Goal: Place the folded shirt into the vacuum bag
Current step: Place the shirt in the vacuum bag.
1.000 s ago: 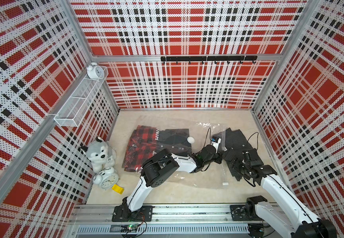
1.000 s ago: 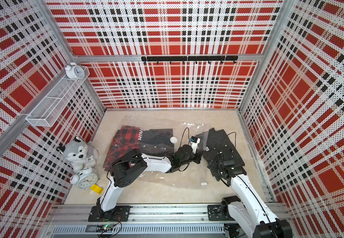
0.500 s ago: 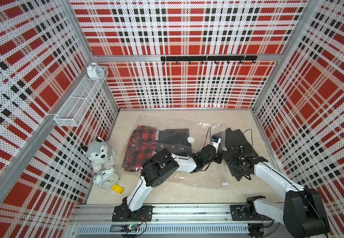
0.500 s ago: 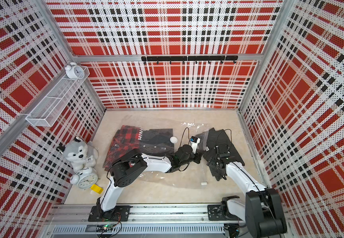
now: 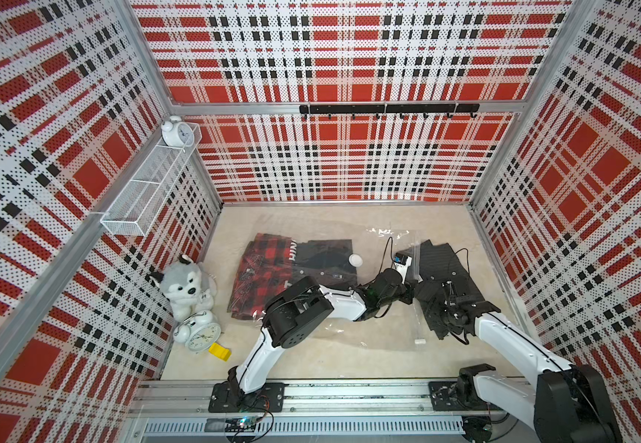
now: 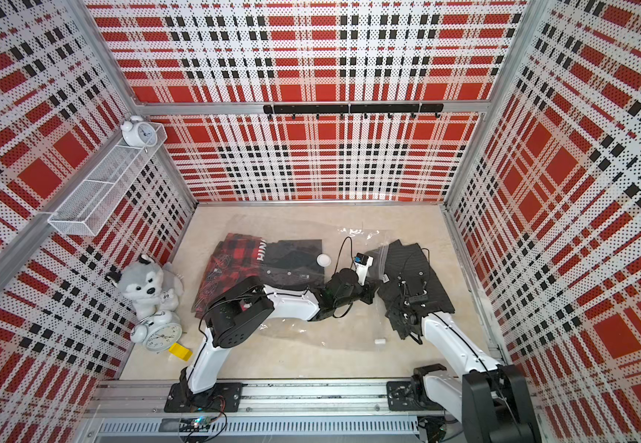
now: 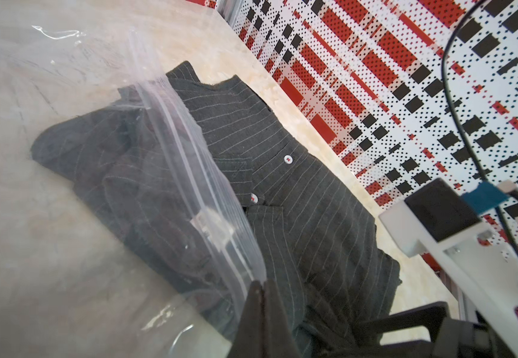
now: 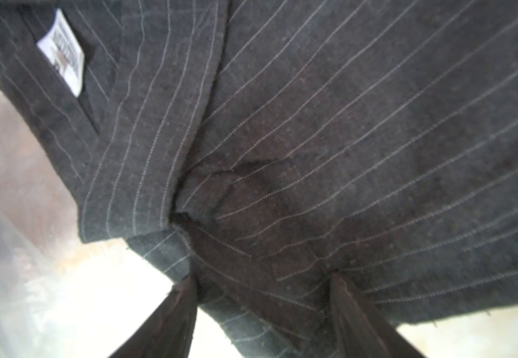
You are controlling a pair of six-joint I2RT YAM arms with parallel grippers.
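The vacuum bag [image 5: 349, 333] lies flat and clear in both top views, its round white valve [image 5: 355, 260] on top and its white slider [image 5: 419, 341] at the near end of its right-hand mouth. My left gripper [image 5: 411, 285] is shut on the bag's zip edge [image 7: 189, 173] and holds it up. The folded shirt [image 5: 443, 264], dark with thin pale stripes, lies at the mouth, one corner under the plastic [image 7: 111, 173]. My right gripper [image 8: 263, 277] is low over the shirt's near part [image 8: 344, 124]. Its jaws stand apart, with a bunched fold of cloth between them.
Inside the bag lie a red plaid garment [image 5: 265, 268] and a dark one [image 5: 326, 257]. A plush husky [image 5: 186, 282], an alarm clock [image 5: 203, 335] and a yellow block [image 5: 219, 351] sit at the near left. The right wall [image 5: 503, 268] is close to the shirt.
My right gripper has settled lower on the shirt with the jaws narrowing a little. The left gripper has not moved.
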